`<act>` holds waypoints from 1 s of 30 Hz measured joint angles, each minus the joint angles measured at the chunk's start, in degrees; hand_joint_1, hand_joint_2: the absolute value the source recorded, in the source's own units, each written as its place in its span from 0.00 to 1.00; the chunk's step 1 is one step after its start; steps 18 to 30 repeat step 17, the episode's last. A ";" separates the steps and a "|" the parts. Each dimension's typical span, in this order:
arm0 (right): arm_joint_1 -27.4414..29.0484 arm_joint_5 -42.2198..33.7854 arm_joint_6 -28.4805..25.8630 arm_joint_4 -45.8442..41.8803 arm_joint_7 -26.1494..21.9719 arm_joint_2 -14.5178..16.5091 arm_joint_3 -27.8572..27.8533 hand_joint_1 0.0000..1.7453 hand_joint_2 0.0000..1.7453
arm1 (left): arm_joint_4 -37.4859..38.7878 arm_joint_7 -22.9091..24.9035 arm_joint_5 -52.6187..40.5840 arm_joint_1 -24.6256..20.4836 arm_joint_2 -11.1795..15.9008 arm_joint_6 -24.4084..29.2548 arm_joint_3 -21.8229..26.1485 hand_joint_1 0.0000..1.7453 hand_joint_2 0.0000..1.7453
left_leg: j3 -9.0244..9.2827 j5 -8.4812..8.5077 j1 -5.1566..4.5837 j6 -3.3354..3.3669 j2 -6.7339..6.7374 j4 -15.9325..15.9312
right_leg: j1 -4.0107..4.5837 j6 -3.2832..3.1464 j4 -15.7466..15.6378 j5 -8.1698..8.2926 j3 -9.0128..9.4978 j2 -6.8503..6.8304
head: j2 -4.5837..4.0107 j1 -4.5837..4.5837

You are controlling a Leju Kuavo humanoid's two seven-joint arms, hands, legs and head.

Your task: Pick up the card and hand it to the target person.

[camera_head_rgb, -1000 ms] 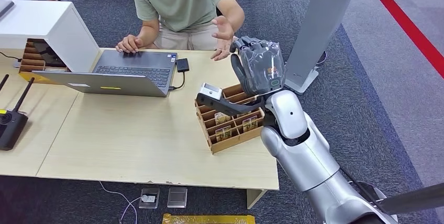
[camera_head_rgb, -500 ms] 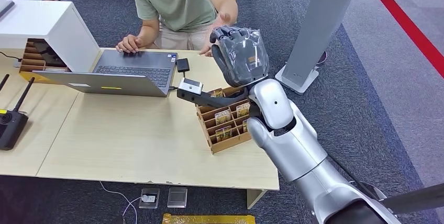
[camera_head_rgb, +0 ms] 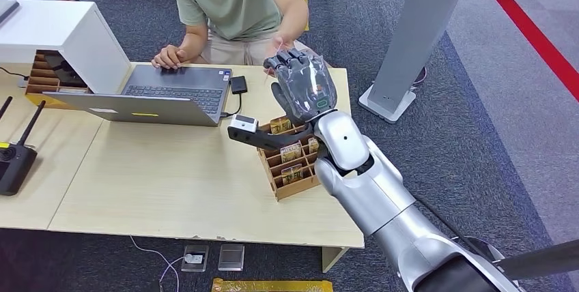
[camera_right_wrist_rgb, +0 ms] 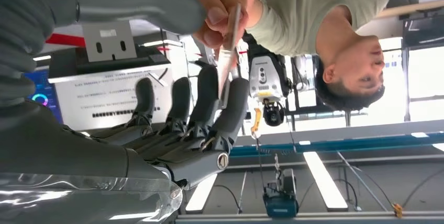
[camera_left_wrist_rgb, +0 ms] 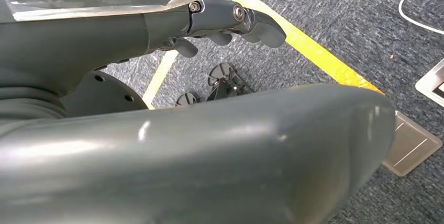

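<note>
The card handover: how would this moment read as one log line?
stage: handover | right hand: raised, card at fingers | person's hand: pinching card | left hand: hanging

1. Light wood tabletop (camera_head_rgb: pixel 171 183) stands on grey carpet.
2. Open grey laptop (camera_head_rgb: pixel 153 94) at the far side, a small black adapter (camera_head_rgb: pixel 238 84) just beside it, cabled.
3. Wooden card rack (camera_head_rgb: pixel 290 162) near the right end.
4. White box (camera_head_rgb: pixel 61 33) far left, with a wooden tray (camera_head_rgb: pixel 44 80) tucked under it.
5. Black radio unit with antennas (camera_head_rgb: pixel 13 155) at the left edge.
6. Person's hand (camera_head_rgb: pixel 168 56) rests on the far edge by the laptop.

The robot's right hand (camera_head_rgb: pixel 305 87) is raised above the wooden card rack (camera_head_rgb: pixel 292 157), reaching to the seated person's hand (camera_head_rgb: pixel 281 45); a laptop (camera_head_rgb: pixel 160 94) sits open alongside.
</note>
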 joint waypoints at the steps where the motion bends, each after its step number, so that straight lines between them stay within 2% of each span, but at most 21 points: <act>1: 0.02 -0.69 0.07 0.29 0.00 -0.01 0.04 0.00 1.00 | 0.00 -0.04 0.16 0.00 0.00 -0.01 0.00 0.00 0.00 | 0.00 0.00 0.00 0.00 0.00 0.00 | 0.00 0.00 0.00 0.00 0.00 0.00 | -0.01 0.00; 8: 0.96 -4.66 1.30 0.19 0.91 -1.15 -0.10 0.00 1.00 | 0.00 -0.63 1.67 0.05 -0.02 -0.74 0.00 0.00 0.00 | 0.02 0.00 0.00 0.00 0.01 0.00 | 0.00 0.00 -0.01 0.00 -0.02 0.00 | 0.00 0.01; 17: 5.50 -7.41 3.73 -7.75 3.98 -6.41 -1.40 0.00 1.00 | -0.01 -1.42 3.91 0.22 -0.02 -1.98 0.00 0.00 0.00 | 0.03 0.00 0.00 0.00 0.03 0.01 | -0.01 0.00 -0.03 0.00 -0.03 0.02 | -0.01 0.02; 30: 5.50 -7.41 3.73 -7.75 3.98 -6.41 -1.40 0.00 1.00 | -0.01 -1.42 3.91 0.22 -0.02 -1.98 0.00 0.00 0.00 | 0.03 0.00 0.00 0.00 0.03 0.01 | -0.01 0.00 -0.03 0.00 -0.03 0.02 | -0.01 0.02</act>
